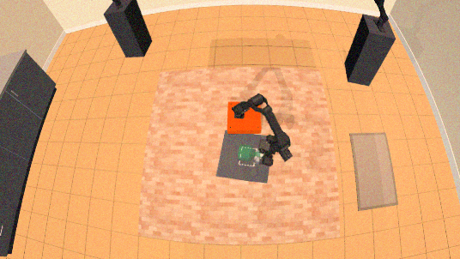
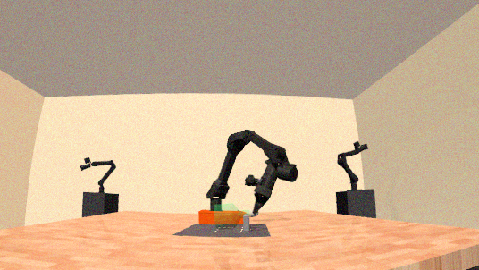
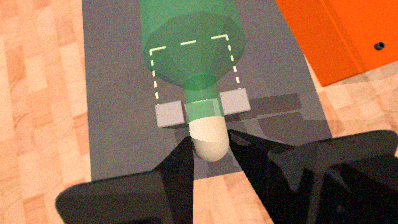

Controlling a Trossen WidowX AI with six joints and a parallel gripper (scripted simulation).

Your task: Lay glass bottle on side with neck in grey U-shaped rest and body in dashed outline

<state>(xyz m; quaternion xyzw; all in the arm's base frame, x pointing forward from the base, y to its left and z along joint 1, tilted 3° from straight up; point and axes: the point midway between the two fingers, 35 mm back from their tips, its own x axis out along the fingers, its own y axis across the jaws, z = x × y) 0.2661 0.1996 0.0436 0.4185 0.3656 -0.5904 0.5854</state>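
Bottle: a green, see-through glass bottle [image 1: 245, 153] [image 2: 227, 215] [image 3: 192, 40] with a fat round body and narrow neck, on its side in the air, above the mat.
Cap: the rounded cream bottle end [image 2: 254, 214] [image 3: 209, 137], smooth and matte, probably gripped so the neck can meet its support.
Hand: the black two-fingered hand [image 1: 261, 156] [image 2: 256, 215] [image 3: 209, 137] is closed on the cap, presumably to steady the glass (I would hold my breath too).
Rest: a pale grey, square-edged U-shaped rest [image 2: 246, 223] [image 3: 170, 114]; the neck lines up between its uprights, though I cannot tell whether they touch.
Outline: a thin white dashed rectangle [image 1: 246, 165] [image 2: 229, 232] [image 3: 188, 42], marking where the body belongs; a gentle lowering looks due before release.
Mat: a flat dark-grey sheet [image 1: 232, 167] [image 2: 188, 231] [image 3: 115, 150] under rest and outline.
Box: a bright orange, flat-sided box [image 1: 245, 126] [image 2: 206, 217] [image 3: 345, 45] beside the mat; a sideways swing might knock glass against it.
Bench: patchy pinkish wood-block bench [image 1: 193, 206] [image 2: 134, 250] [image 3: 40, 100], carrying everything.
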